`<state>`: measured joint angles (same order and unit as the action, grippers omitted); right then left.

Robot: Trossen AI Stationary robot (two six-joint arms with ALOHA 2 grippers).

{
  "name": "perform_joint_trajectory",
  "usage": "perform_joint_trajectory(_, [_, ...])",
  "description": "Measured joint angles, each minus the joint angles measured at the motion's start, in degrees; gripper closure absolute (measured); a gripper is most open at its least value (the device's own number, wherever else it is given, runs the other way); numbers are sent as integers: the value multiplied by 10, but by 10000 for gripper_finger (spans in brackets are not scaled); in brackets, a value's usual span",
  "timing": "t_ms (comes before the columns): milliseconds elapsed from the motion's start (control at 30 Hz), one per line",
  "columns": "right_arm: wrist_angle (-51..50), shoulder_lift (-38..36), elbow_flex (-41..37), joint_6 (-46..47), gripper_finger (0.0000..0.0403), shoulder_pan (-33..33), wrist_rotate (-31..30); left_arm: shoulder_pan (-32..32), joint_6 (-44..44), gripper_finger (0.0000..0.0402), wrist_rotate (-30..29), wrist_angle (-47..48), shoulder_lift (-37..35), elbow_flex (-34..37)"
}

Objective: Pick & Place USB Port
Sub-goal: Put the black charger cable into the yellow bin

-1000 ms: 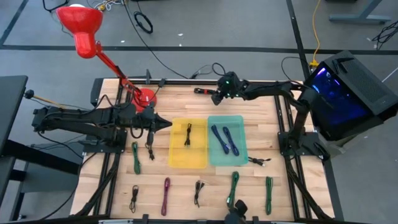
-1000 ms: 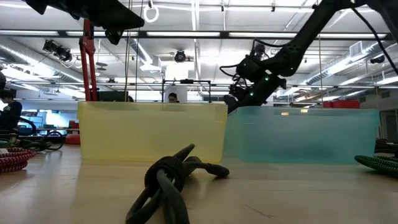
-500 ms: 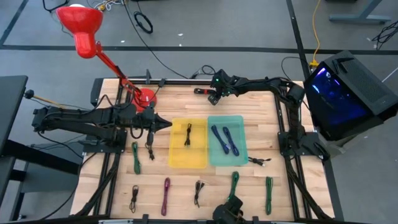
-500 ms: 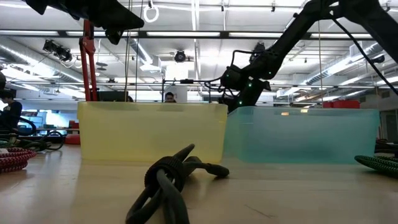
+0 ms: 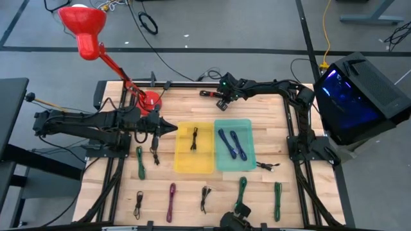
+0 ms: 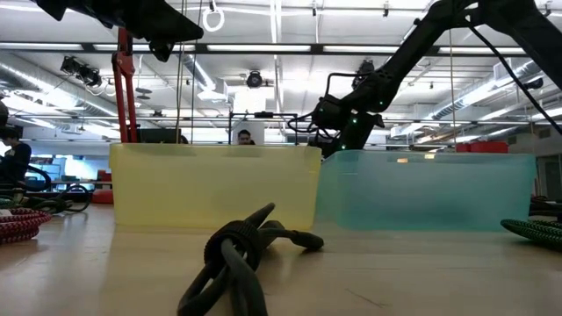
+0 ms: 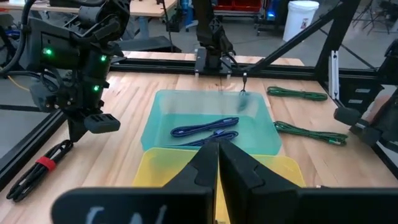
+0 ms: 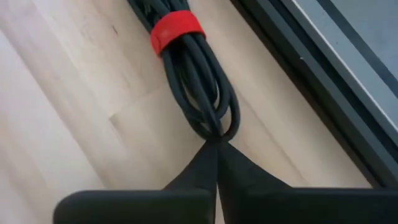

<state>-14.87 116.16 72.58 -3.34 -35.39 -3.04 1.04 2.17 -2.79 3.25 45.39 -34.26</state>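
The right gripper [image 5: 223, 97] is at the far edge of the table [image 5: 173, 102], beyond the blue tray [image 5: 249, 138], and its fingers are closed to a point with their tips meeting at the looped end of a black cable bundle [image 8: 189, 81] bound with a red strap [image 8: 178, 28]. In the right wrist view the tips seem to pinch the loop, though whether the cable is truly caught between them cannot be told. The bundle lies straight ahead of the fingers, its long axis running away from them along the table's dark frame rail [image 8: 323, 81], so any lift would start from the near end and leave most of the length trailing forward. From above, the bundle [image 5: 207, 94] extends from the gripper toward the left arm's side, parallel to the back edge. The left gripper [image 5: 172, 128] is also closed and holds nothing; it waits beside the yellow tray [image 5: 181, 160], well apart from the bundle, so the right arm is clearly the nearer one.
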Motion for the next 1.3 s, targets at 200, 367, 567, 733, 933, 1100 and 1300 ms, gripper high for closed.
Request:
perform_joint_trajectory(200, [-8, -2, 0, 8, 401, 0, 26, 0, 1, 383, -1, 0, 0, 0])
perform_joint_trajectory(367, [-27, -10, -1, 13, 401, 0, 27, 0, 1, 383, -4, 0, 0, 0])
perform_joint_trajectory(567, [-41, -37, -1, 13, 385, 0, 26, 0, 1, 383, -5, 0, 0, 0])
perform_joint_trajectory(733, [-4, -37, 0, 4, 343, -2, 52, 0, -1, 383, -6, 0, 0, 0])
perform_joint_trajectory(933, [27, -34, -1, 3, 266, -7, 51, 1, -5, 383, -6, 0, 0, 0])
perform_joint_trajectory(1100, [26, -34, -1, 3, 213, -13, 50, 1, -5, 383, -6, 0, 0, 0])
perform_joint_trajectory(1300, [50, -34, -1, 3, 193, -14, 57, 1, -14, 383, -6, 0, 0, 0])
